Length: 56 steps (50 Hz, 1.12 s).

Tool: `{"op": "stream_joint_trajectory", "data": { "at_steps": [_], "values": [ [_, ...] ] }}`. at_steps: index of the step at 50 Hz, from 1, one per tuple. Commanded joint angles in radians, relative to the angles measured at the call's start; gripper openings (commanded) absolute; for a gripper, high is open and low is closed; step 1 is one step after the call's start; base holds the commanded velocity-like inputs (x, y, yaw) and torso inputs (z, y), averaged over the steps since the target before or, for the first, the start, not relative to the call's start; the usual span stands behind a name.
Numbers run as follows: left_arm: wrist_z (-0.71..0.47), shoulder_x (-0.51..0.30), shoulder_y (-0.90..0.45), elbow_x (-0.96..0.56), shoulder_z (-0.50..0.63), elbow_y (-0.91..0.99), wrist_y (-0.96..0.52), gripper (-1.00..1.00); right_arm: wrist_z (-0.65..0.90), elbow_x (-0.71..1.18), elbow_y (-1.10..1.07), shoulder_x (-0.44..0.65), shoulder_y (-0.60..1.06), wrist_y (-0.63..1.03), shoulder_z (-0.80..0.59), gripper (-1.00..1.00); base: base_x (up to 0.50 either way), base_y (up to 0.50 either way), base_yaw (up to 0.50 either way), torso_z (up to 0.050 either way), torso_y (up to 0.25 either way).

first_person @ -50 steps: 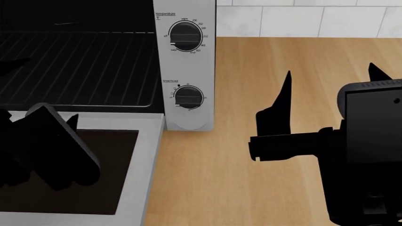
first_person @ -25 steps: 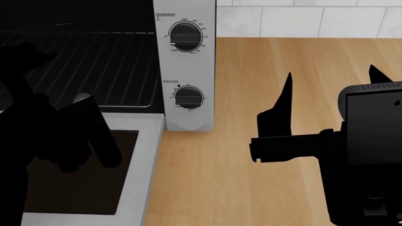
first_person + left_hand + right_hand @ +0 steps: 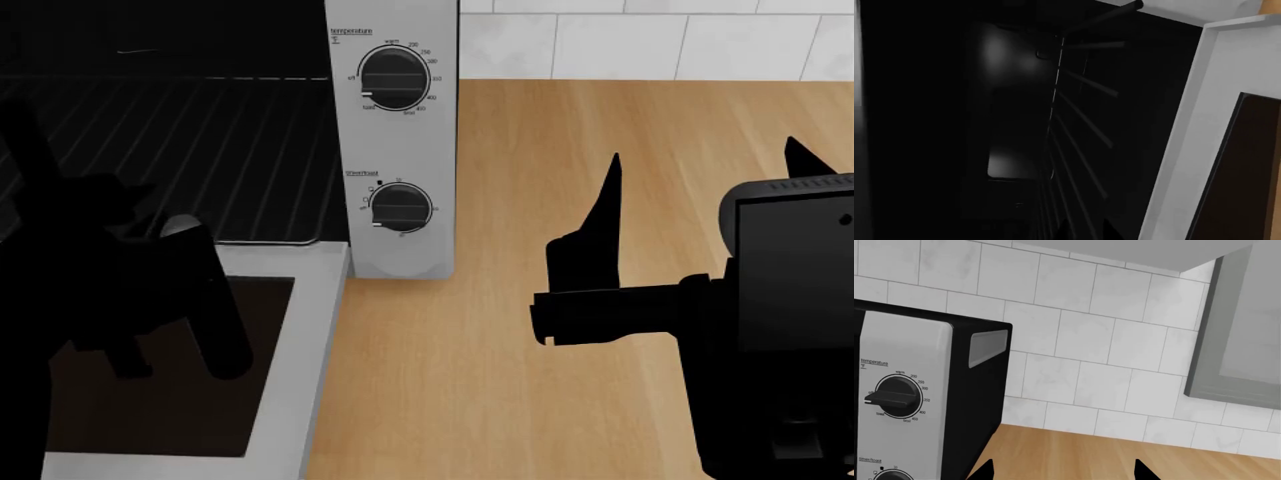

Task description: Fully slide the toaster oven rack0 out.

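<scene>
The toaster oven [image 3: 394,140] stands at the left with its two black dials; it also shows in the right wrist view [image 3: 901,390]. Its grey-framed glass door [image 3: 314,330] lies folded down flat. The rack0 [image 3: 240,150], a black wire grid, sits in the dark cavity with its front rod at the door hinge. My left arm [image 3: 120,290] is a black shape over the door, reaching to the rack's front. In the left wrist view my left gripper [image 3: 1086,229] has its tips close together around the rack's rods [image 3: 1081,120]. My right gripper [image 3: 703,148] is open and empty over the counter.
The wooden counter [image 3: 574,130] runs right of the oven to a white tiled wall [image 3: 641,40]. A grey cabinet [image 3: 1241,340] hangs on the wall at the far right. The door frame [image 3: 1181,150] lies close beside my left gripper.
My left arm has moved up to the rack's front edge. The rack's front rod has come a little toward the door. The right arm has not moved.
</scene>
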Motion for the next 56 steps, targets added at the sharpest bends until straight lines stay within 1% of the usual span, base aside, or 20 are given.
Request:
{"op": "stream_joint_trajectory", "data": {
  "at_steps": [1,7,15,17,19,24,26,30,31,33,37,42,45,48,50,51,52,56],
  "values": [
    [-0.157,-0.061,0.084,-0.057,0.063,0.234,-0.152,-1.00,0.005,0.009,-0.003,0.002,0.004,0.004,0.003,1.00,0.00,0.00,0.00,0.000,0.000],
    [-0.158,-0.100,0.111,-0.005,0.090,0.316,-0.206,-1.00,0.007,0.010,0.004,0.004,-0.004,-0.009,0.002,1.00,-0.01,0.00,0.00,0.000,0.004],
    [-0.111,-0.142,0.093,0.160,0.231,0.503,-0.364,-1.00,0.014,0.019,-0.004,0.004,0.013,0.009,-0.002,1.00,-0.01,0.00,0.01,0.000,0.004],
    [-0.092,-0.148,0.084,0.221,0.282,0.543,-0.406,-1.00,0.015,0.020,-0.005,0.004,0.014,0.010,-0.001,1.00,-0.01,0.00,0.01,-0.005,0.005],
    [-0.070,-0.157,0.103,0.294,0.309,0.564,-0.415,-1.00,0.015,0.021,-0.003,0.005,0.014,0.009,0.000,1.00,-0.01,0.00,0.01,0.000,0.005],
    [0.097,-0.147,0.155,0.573,0.352,0.576,-0.412,-1.00,0.019,0.026,-0.009,0.006,0.015,0.014,0.002,1.00,-0.01,0.00,0.01,0.000,0.004],
    [0.151,-0.141,0.171,0.652,0.358,0.578,-0.407,-1.00,0.019,0.027,-0.009,0.007,0.015,0.014,0.002,1.00,-0.01,0.00,0.01,0.000,0.000],
    [0.317,-0.127,0.227,0.882,0.353,0.577,-0.391,-1.00,0.021,0.029,-0.007,0.009,0.013,0.012,0.002,1.00,-0.01,0.00,0.01,0.000,0.006],
    [0.348,-0.113,0.237,0.937,0.336,0.582,-0.386,1.00,0.022,0.031,-0.010,0.008,0.013,0.014,0.003,1.00,-0.02,0.00,0.01,0.000,0.000],
    [0.445,-0.110,0.275,1.051,0.308,0.585,-0.351,1.00,0.022,0.033,-0.009,0.009,0.016,0.015,0.003,1.00,0.00,0.00,0.01,-0.005,0.000],
    [0.562,-0.092,0.335,1.202,0.258,0.609,-0.285,1.00,0.024,0.036,-0.010,0.010,0.017,0.015,0.005,1.00,0.00,0.00,0.00,0.000,0.000],
    [0.647,-0.082,0.411,1.349,0.225,0.657,-0.205,1.00,0.026,0.042,-0.016,0.009,0.024,0.026,0.009,1.00,0.00,0.00,0.00,0.000,0.000],
    [0.688,-0.072,0.446,1.412,0.221,0.685,-0.169,1.00,0.028,0.047,-0.021,0.009,0.026,0.032,0.012,1.00,0.00,0.00,0.00,0.000,0.000],
    [0.763,-0.067,0.428,1.505,0.249,0.693,-0.173,1.00,0.029,0.050,-0.022,0.009,0.030,0.035,0.014,1.00,0.00,0.00,0.00,0.000,0.000],
    [0.832,-0.067,0.402,1.587,0.290,0.693,-0.191,1.00,0.031,0.053,-0.026,0.007,0.034,0.042,0.013,1.00,0.00,0.00,0.00,0.000,0.000],
    [0.868,-0.066,0.384,1.633,0.311,0.694,-0.201,1.00,0.032,0.054,-0.027,0.008,0.034,0.042,0.013,1.00,0.00,0.00,0.00,0.000,0.000],
    [0.926,-0.069,0.335,1.733,0.362,0.695,-0.241,1.00,0.031,0.056,-0.029,0.009,0.035,0.043,0.016,1.00,0.00,0.00,0.00,0.000,0.000],
    [0.926,-0.076,0.326,1.745,0.373,0.695,-0.265,1.00,0.034,0.060,-0.031,0.009,0.033,0.042,0.017,1.00,0.00,0.00,0.00,0.000,0.000]
  ]
}}
